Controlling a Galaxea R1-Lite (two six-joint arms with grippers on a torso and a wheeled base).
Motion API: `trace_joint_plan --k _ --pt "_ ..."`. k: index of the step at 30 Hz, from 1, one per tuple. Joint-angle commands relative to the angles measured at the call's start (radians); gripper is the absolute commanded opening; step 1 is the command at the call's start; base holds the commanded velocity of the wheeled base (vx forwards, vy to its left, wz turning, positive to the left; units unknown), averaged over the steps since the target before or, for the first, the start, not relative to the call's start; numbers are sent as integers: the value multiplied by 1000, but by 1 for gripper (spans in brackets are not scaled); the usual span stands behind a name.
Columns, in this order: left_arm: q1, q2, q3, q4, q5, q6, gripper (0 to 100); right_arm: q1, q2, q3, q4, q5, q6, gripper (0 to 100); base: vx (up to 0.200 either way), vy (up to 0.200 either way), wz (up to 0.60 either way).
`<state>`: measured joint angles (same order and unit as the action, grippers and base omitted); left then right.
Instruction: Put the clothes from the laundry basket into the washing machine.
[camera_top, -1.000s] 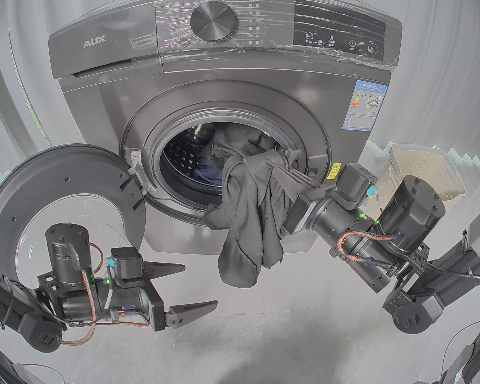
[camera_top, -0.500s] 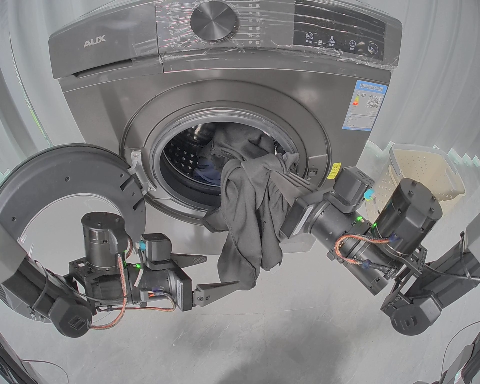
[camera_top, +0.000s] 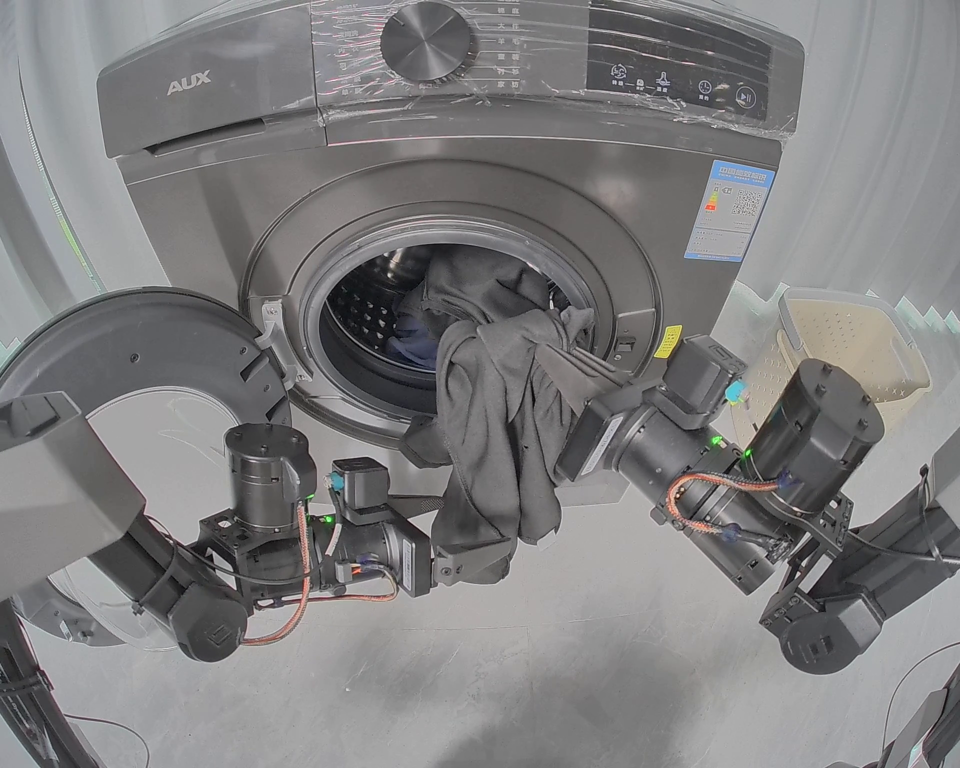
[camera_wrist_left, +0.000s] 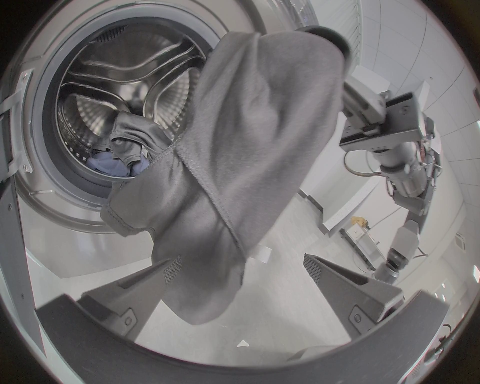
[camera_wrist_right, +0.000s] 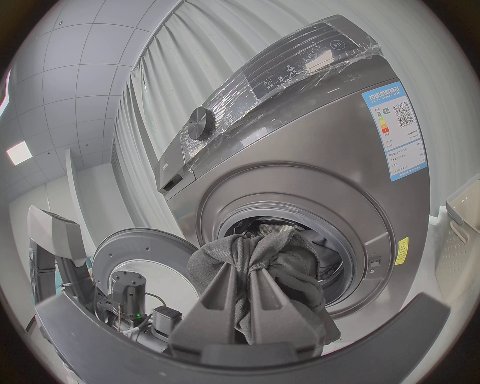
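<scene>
A dark grey garment (camera_top: 500, 430) hangs out of the washing machine's (camera_top: 440, 180) open drum, its lower end dangling in front of the machine. My right gripper (camera_top: 562, 362) is shut on its bunched upper part at the drum's right rim; the right wrist view shows that gripper (camera_wrist_right: 246, 287) pinching the cloth (camera_wrist_right: 280, 265). My left gripper (camera_top: 480, 555) is low, at the garment's hanging end. In the left wrist view it (camera_wrist_left: 240, 260) stands open, the cloth's (camera_wrist_left: 250, 140) bottom fold between its fingers (camera_wrist_left: 150, 285). The cream laundry basket (camera_top: 850, 340) stands to the machine's right.
The round door (camera_top: 130, 360) is swung open to the left, close behind my left arm. Inside the drum lie a blue item (camera_top: 415, 350) and more grey cloth (camera_wrist_left: 132, 142). Bare grey floor spreads in front of the machine.
My left arm has swung right and forward, bringing its open gripper up to the garment's hanging end. The right gripper kept its hold and edged slightly left; the garment's bottom hardly changed height.
</scene>
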<state>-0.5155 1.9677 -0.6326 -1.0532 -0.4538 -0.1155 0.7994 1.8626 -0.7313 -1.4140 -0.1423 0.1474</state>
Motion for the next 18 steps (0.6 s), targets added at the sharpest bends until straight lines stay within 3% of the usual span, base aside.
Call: trace_joint_plan --k 1,8,13,14,18 --pt "-3 60 -36 -18 34 -6 100 3 -2 -2 0 0 0 0 0 0 0" --pt "-1 97 -70 -51 50 -6 100 11 -3 4 0 -2 -2 0 0 0 0" --pt "-3 109 -75 -88 99 -1 100 9 -3 7 0 0 -3 0 0 0 0" --pt "-4 108 -70 -99 99 -1 0 9 -3 7 0 0 -3 0 0 0 0" --pt "-18 92 -32 -126 99 -4 0 9 0 15 0 0 -3 0 0 0 0"
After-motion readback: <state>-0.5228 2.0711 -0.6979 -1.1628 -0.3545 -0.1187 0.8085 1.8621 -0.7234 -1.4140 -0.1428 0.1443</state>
